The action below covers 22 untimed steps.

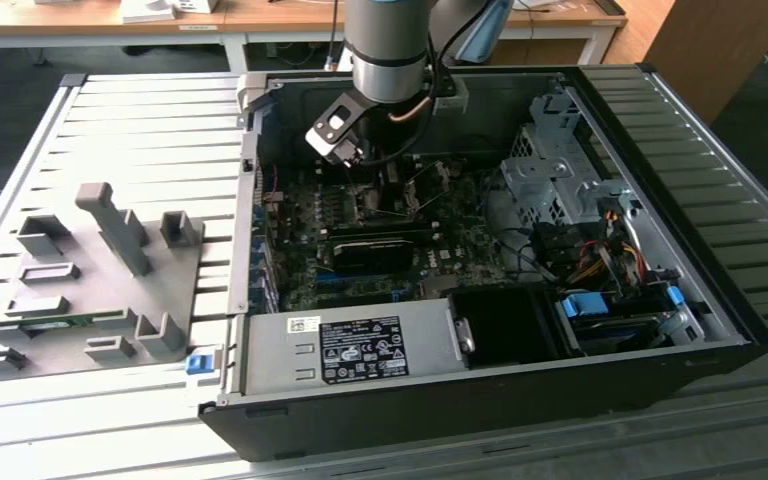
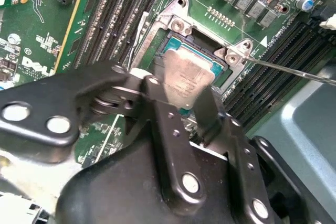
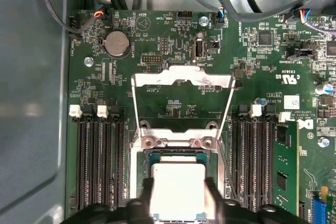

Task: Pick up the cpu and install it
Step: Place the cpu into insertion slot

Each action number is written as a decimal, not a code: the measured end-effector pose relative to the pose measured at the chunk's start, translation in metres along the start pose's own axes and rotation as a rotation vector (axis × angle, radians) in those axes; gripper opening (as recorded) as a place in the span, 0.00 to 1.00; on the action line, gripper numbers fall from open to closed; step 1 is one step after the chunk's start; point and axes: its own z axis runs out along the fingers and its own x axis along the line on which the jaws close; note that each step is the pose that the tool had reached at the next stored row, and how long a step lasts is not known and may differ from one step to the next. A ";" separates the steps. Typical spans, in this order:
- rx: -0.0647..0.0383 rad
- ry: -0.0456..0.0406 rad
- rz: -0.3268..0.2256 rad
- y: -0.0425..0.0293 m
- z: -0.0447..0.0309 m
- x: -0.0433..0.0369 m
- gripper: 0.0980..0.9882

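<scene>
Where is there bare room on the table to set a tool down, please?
Bare slats of the table lie between the grey tray, the case and the far edge; another strip runs along the case on the exterior view's right. Inside, cables crowd it.

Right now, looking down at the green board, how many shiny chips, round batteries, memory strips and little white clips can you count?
In the first wrist view:
cpu: 1
round battery: 1
memory strip: 1
white clips: 4
Total: 7
</scene>
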 end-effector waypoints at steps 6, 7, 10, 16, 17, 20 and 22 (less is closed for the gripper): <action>0.000 -0.0002 0.000 0.0000 -0.0020 0.0000 0.22; 0.000 -0.0003 0.000 0.0000 -0.0022 0.0000 0.15; 0.000 -0.0004 0.000 0.0000 -0.0030 -0.0001 0.02; 0.000 -0.0005 0.000 0.0001 -0.0054 -0.0001 0.01; 0.000 -0.0004 0.000 0.0001 -0.0058 -0.0001 0.01; 0.000 -0.0002 0.000 0.0001 -0.0062 0.0000 0.01; 0.000 -0.0006 0.000 0.0001 -0.0069 -0.0001 0.01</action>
